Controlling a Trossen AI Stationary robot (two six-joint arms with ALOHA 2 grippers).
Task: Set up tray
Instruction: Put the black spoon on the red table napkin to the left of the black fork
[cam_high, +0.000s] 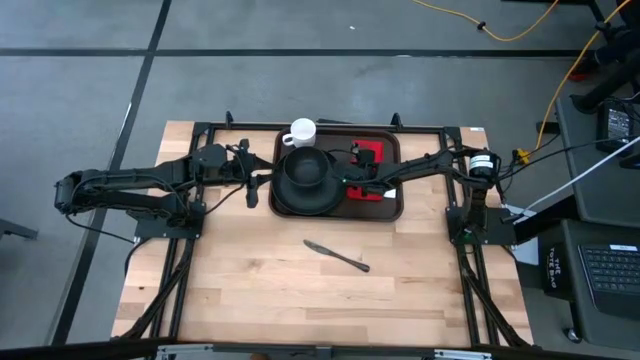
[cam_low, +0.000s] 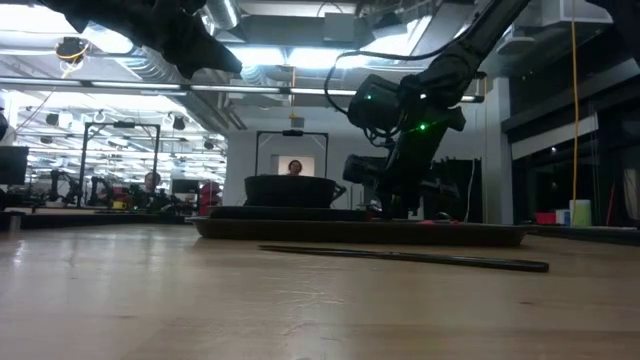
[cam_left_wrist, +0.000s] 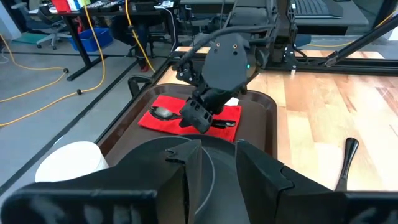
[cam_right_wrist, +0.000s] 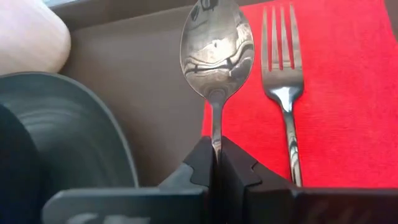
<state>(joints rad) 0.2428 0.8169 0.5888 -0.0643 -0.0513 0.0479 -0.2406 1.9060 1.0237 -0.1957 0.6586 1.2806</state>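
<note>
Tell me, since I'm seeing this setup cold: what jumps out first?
The red napkin on the right part of the dark brown tray, where the right pincer is shut on a spoon beside a fork. Next to it sit a black bowl on a black plate, with a white mug at the tray's far edge. A knife lies alone on the wooden table.

I find no writing, label, brand, number or sign that I can read in any view, except "THE TOTE BAG" on a black bag to the right of the table.
</note>
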